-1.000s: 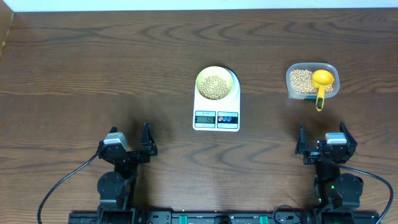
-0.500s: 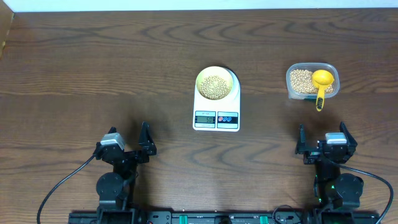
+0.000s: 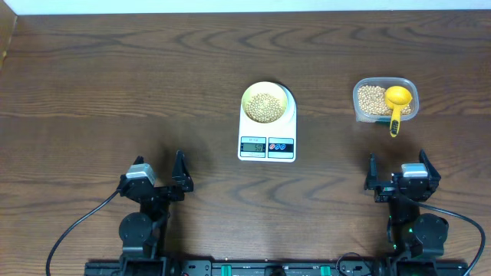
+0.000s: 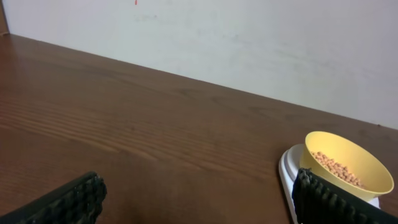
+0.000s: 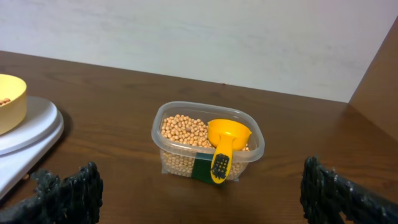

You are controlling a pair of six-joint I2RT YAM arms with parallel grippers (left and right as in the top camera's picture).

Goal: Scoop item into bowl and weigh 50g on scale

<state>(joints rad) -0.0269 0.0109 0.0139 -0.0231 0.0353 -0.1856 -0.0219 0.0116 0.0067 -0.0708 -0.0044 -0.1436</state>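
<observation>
Both arms are sitting at the near edge of the wooden table (image 3: 115, 77), well apart from everything. The left gripper (image 3: 159, 165) is standing with its jaws spread wide and holding nothing, and the right gripper (image 3: 399, 165) is doing the same.

The pale yellow bowl (image 3: 245, 98) is resting on the rear of the white digital kitchen scale (image 3: 267, 146), at the middle of the table, and a heap of soybeans (image 3: 266, 107) is lying inside it. The display is too small to read, so whether the weight is on target I cannot tell.

Off to the right, the clear plastic tub (image 5: 168, 155) is holding the remaining soybeans (image 5: 183, 130), with the yellow scoop (image 5: 224, 146) lying in it, its handle hanging over the near rim.

If the reading is falling short, the risk is lying in the next scoop: a full load would probably be overshooting the mark. The tub is looking light, so a tug on the overhanging handle could be tipping or dragging it (round beans would be rolling far). A finger brushing the scale could also be upsetting the reading.

Counting: one bowl, one scale, one tub, one scoop, two grippers, and two heaps of beans, far too many to count singly.
</observation>
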